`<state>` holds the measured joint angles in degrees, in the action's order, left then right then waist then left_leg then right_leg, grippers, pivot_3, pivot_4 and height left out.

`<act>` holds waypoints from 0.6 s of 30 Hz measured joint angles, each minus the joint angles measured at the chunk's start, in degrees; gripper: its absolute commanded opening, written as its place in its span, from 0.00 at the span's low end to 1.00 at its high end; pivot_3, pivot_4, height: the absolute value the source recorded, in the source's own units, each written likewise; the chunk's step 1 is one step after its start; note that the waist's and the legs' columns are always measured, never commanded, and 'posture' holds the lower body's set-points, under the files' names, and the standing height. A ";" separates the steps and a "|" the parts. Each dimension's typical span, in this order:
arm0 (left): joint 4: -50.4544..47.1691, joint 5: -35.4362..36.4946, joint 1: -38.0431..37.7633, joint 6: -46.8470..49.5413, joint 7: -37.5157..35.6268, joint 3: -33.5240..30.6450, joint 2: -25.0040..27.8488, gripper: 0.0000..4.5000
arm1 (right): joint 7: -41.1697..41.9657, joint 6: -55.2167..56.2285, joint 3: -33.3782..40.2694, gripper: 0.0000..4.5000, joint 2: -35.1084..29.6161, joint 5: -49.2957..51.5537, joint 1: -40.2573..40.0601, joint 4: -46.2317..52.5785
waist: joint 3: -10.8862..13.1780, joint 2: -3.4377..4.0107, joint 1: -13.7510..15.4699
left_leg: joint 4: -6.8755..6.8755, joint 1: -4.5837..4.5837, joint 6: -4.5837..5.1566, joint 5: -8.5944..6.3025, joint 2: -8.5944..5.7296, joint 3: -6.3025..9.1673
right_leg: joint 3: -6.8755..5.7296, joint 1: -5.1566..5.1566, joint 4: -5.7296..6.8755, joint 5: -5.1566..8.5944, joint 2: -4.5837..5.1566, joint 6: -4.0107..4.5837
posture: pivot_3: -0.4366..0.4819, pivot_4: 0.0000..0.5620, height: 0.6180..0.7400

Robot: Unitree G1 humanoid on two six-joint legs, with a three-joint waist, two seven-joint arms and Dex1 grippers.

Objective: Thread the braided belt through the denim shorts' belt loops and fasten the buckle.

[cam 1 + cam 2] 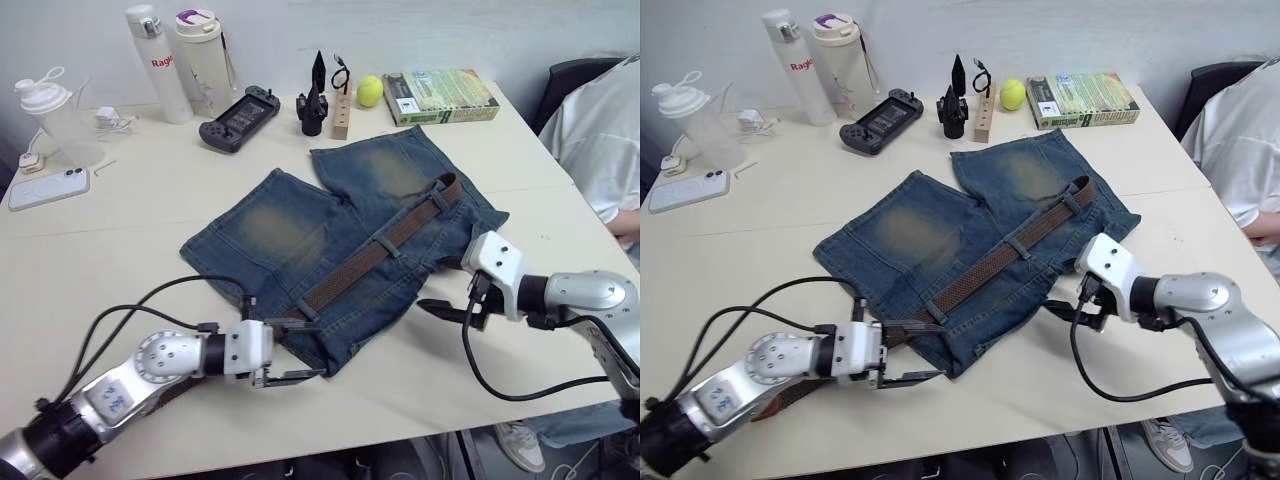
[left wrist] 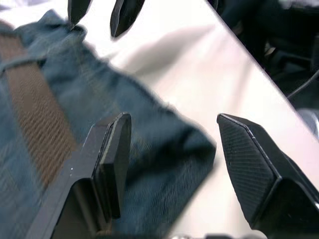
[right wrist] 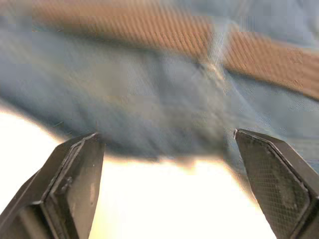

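The denim shorts [image 1: 330, 225] lie flat mid-table, waistband toward me. The braided belt [image 1: 375, 255] runs along the waistband under the belt loops [image 1: 391, 245], and one end folds over at the right hip [image 1: 450, 185]. My left gripper [image 1: 298, 349] is open at the waistband's left corner, with the denim corner [image 2: 169, 149] lying between its fingers [image 2: 112, 159]. A brown strip [image 1: 785, 395] shows under the left arm. My right gripper [image 1: 438, 309] is open just off the shorts' near edge, with the denim and belt [image 3: 149, 30] ahead of it. The buckle is hidden.
Along the back of the table stand bottles [image 1: 160, 60], a shaker [image 1: 55, 115], a phone [image 1: 48, 187], a game controller [image 1: 238, 118], a wooden block [image 1: 342, 115], a tennis ball [image 1: 370, 90] and a book [image 1: 440, 95]. A person in white [image 1: 605, 140] sits at right. The table's front edge is close.
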<state>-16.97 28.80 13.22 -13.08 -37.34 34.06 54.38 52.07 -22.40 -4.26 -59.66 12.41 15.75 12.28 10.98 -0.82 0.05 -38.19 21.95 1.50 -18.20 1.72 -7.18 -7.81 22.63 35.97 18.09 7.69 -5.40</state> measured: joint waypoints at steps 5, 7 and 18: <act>2.06 -2.85 2.46 6.82 -5.47 -1.87 -7.93 0.68 | -1.26 17.95 -7.72 0.98 -0.58 -16.45 7.48 -13.71 | 0.00 0.01 -0.20 | -0.03 -0.01 -0.04 0.08 0.05 -0.03 | -0.03 0.03 0.08 0.00 -0.05 0.00 | 0.48 0.27 0.84; 2.04 -3.11 3.56 8.08 -6.46 -2.14 -9.33 0.68 | -1.78 20.52 -8.95 0.98 -0.50 -18.95 8.86 -15.22 | -0.01 0.01 -0.19 | -0.07 -0.02 -0.04 0.08 0.06 0.00 | -0.01 -0.02 0.08 0.00 -0.04 0.01 | 0.48 0.27 0.84; 8.26 -16.05 7.55 13.77 -11.97 -5.02 -15.38 0.10 | -6.76 26.90 -11.17 0.60 8.99 -29.37 16.44 -28.21 | -0.27 -0.43 -0.49 | -0.09 -0.80 -0.09 0.01 0.16 0.14 | 0.00 -0.90 -0.08 -0.04 0.23 0.04 | 0.48 0.27 0.84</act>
<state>-8.71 12.75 20.77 0.68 -49.31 29.04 38.99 45.31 4.50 -15.43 -50.67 -16.96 32.19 -15.93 10.70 -1.25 -0.44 -38.28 21.15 1.41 -18.19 1.88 -7.04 -7.81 21.73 35.89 18.05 7.91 -5.36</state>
